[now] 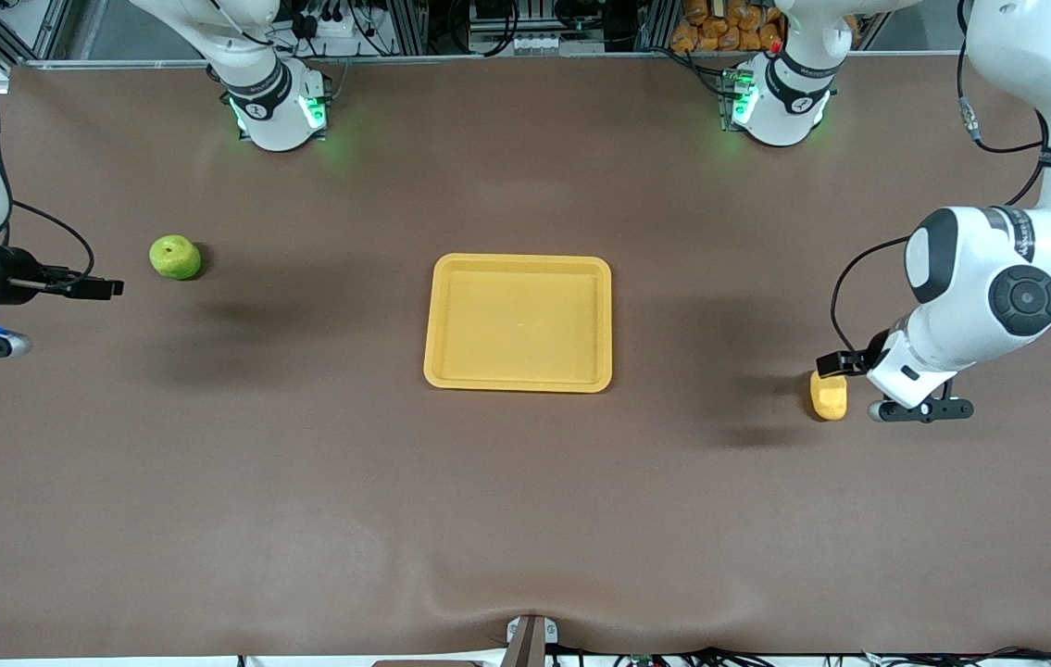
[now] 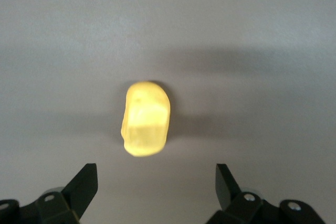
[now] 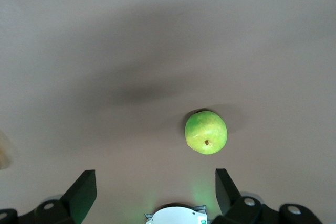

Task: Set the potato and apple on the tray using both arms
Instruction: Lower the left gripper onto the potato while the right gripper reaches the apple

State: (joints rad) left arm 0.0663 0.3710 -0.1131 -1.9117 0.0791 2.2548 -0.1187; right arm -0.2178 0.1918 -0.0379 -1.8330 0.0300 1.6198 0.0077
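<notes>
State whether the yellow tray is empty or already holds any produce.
Empty. The tray shows only bare yellow floor; the apple lies on the table toward the right arm's end, the potato toward the left arm's.

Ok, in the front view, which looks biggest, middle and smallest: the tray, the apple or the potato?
1. tray, by far the largest.
2 and 3. apple and potato look about alike, and the left gripper partly covers the potato, so I won't rank them.

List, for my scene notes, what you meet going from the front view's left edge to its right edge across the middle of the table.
right claw, open → apple → tray → potato, with the open left claw over it.
</notes>
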